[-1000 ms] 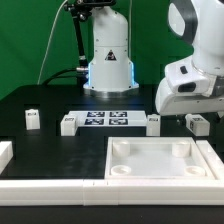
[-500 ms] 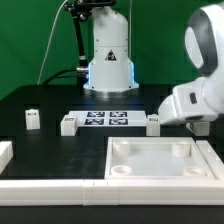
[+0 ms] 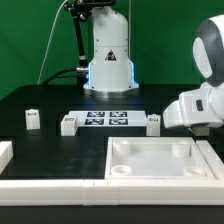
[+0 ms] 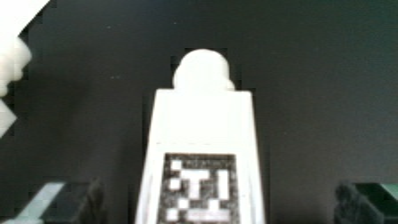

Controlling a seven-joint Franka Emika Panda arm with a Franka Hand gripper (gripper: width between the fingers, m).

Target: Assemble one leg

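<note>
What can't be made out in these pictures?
Gripper: hidden behind the arm in the exterior view; fingertips blurred and cut by the edge in the wrist view.
Leg below it: hidden by the arm in the exterior view.
White shape, wrist view: cut by the edge, blurred, unidentifiable.
</note>
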